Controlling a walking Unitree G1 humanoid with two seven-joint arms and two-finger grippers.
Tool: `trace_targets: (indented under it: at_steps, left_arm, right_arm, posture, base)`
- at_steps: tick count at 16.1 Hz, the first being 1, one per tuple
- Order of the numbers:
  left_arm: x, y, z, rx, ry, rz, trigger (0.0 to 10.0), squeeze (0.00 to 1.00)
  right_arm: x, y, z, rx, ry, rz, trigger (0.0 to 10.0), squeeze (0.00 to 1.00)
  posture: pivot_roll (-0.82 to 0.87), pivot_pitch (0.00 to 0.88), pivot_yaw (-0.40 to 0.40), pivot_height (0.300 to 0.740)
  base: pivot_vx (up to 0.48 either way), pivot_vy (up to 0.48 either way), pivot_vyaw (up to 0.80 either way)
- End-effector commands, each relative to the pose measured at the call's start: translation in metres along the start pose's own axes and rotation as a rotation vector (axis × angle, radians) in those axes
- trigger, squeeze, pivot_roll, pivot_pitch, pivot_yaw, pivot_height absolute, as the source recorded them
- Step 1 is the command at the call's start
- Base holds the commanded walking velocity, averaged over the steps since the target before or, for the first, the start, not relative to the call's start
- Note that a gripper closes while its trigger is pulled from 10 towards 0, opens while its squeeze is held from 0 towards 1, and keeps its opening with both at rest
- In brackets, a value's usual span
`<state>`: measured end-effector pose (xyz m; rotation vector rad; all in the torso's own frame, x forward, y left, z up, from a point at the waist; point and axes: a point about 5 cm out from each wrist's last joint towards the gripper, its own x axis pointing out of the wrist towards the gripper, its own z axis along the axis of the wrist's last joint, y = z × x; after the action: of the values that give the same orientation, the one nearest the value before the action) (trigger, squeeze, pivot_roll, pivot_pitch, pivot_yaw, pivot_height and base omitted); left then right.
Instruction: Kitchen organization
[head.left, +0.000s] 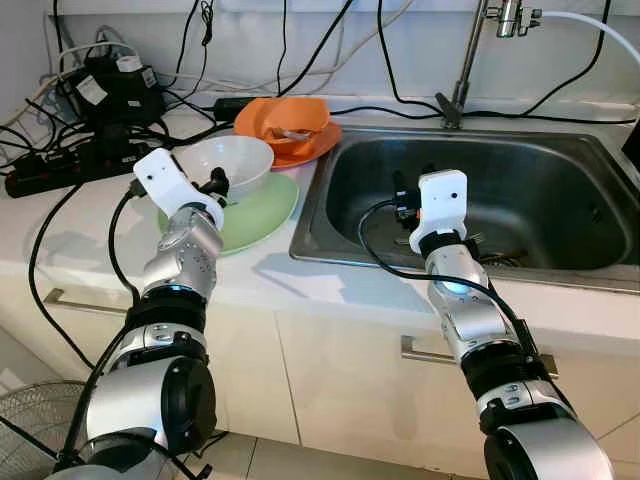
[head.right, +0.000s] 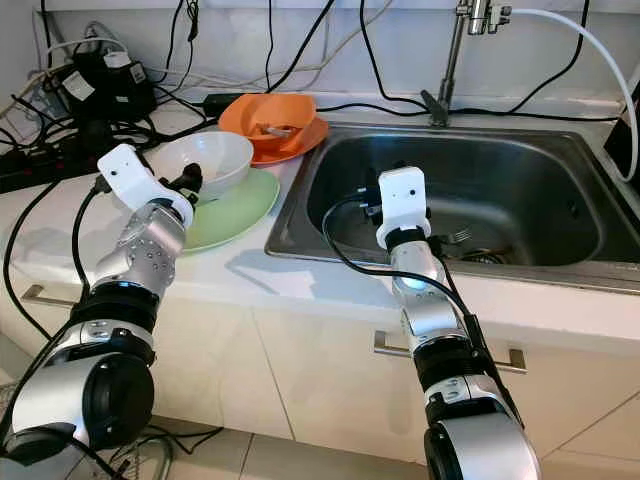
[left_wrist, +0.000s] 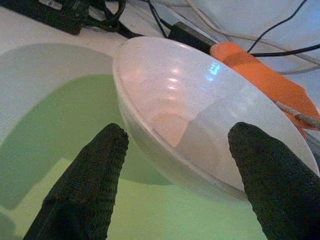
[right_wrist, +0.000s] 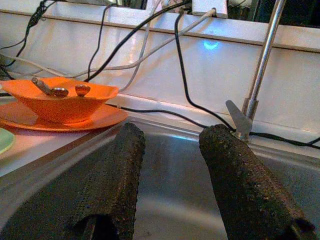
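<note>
A white bowl (head.left: 224, 165) sits on a pale green plate (head.left: 262, 210) on the white bench (head.left: 90, 225), just to the left of a steel sink (head.left: 520, 190). Behind them, close to the sink's back left corner, an orange bowl (head.left: 285, 122) rests on an orange plate (head.left: 310, 148); the right wrist view shows the ends of some cutlery (right_wrist: 60, 91) poking up from the orange bowl.

The left gripper (left_wrist: 175, 150) is at the near rim of the white bowl, its jaws spread wide, with one black finger (left_wrist: 90, 180) over the green plate and the other beside the bowl's wall; neither finger can be seen to touch the bowl, and nothing is held. The bowl looks tilted in the left wrist view, though that may be the camera's angle.

The right gripper (right_wrist: 170, 165) reaches over the sink's front edge, above the basin, its jaws parted and holding nothing. A fork (head.right: 458, 236) lies on the sink floor near the drain. A tap (head.left: 470, 60) rises at the back of the sink.

At the far left of the bench lie a black power strip (head.left: 60, 170), a black box (head.left: 110, 90) and a tangle of cables (head.left: 200, 50) along the wall. A fan (head.left: 30, 430) stands on the floor at the lower left
</note>
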<state>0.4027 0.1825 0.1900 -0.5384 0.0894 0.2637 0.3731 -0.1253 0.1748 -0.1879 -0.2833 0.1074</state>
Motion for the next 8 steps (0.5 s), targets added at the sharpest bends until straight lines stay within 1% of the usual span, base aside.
trace_targets:
  at_steps: [1, 4, 8]
  left_arm:
    - [0.002, 0.005, -0.002, -0.007, 0.032, 0.038, 10.0, 0.0]
    - [0.001, 0.011, -0.011, -0.015, 0.076, 0.063, 10.0, 0.0]
    - [0.0, 0.014, -0.023, -0.026, 0.133, 0.078, 10.0, 0.0]
  right_arm:
    - [0.003, 0.002, 0.008, 0.003, -0.026, 0.012, 10.0, 0.0]
    - [0.004, 0.003, 0.008, 0.005, -0.026, 0.019, 10.0, 0.0]
    - [0.004, 0.004, 0.008, 0.002, -0.024, 0.03, 10.0, 0.0]
  posture:
    - [0.07, 0.01, 0.065, 0.74]
    - [0.07, 0.009, 0.066, 0.74]
    - [0.07, 0.012, 0.061, 0.74]
  base:
    - [0.0, 0.0, 0.0]
    - [0.0, 0.0, 0.0]
    - [0.0, 0.0, 0.0]
